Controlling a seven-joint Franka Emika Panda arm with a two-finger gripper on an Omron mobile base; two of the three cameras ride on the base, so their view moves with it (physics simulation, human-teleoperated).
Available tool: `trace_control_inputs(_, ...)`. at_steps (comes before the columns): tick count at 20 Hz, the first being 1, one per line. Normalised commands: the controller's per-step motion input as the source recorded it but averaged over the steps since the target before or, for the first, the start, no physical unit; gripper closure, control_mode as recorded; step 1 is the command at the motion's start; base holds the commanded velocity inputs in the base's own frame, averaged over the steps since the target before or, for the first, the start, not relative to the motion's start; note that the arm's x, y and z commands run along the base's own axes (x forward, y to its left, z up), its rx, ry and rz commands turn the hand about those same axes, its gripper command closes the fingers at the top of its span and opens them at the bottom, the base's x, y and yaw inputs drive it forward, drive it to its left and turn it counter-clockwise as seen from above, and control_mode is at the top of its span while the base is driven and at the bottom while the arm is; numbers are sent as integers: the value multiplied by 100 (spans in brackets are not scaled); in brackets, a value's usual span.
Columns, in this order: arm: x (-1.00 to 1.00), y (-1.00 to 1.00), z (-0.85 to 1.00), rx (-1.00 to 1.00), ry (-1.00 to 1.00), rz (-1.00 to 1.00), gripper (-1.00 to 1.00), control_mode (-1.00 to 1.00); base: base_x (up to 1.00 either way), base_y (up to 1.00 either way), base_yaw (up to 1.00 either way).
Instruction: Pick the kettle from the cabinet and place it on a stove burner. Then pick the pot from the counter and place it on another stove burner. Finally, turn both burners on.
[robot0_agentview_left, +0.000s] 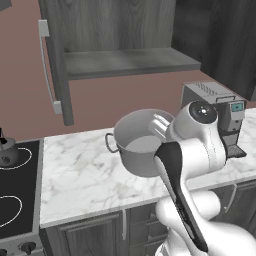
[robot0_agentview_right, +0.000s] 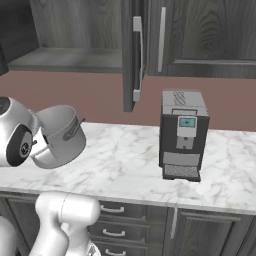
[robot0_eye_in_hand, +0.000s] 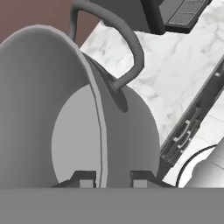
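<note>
Grey steel pot (robot0_agentview_left: 141, 142) on a white marble counter (robot0_agentview_left: 85, 177) with grey veins.
Dark grey wood-grain cabinet (robot0_agentview_left: 125, 35) above; glossy black cooktop (robot0_agentview_left: 15, 195) with white rings.

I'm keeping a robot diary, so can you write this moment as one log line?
step: pot to stove | gripper: clamped on pot rim | pot: tilted, lifted off counter | kettle: on burner | cabinet: open

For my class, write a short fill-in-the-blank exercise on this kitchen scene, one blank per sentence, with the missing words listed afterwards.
1. The gripper's fingers are clamped over the rim of the wide grey steel ____.
2. The small grey kettle sits on the black ____.
3. The grey coffee machine stands on the white marble ____.
4. The dark wood-grain cabinet door is ____.

Missing words: pot; cooktop; counter; open
</note>
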Motion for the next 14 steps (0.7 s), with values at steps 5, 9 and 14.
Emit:
trace_control_inputs(5, -45, -6, 35, 0, 0, 0, 100, -100, 0, 0, 0)
trace_control_inputs(9, -48, -6, 39, 0, 0, 0, 100, -100, 0, 0, 0)
trace_control_inputs(14, -48, -5, 37, 0, 0, 0, 100, -100, 0, 0, 0)
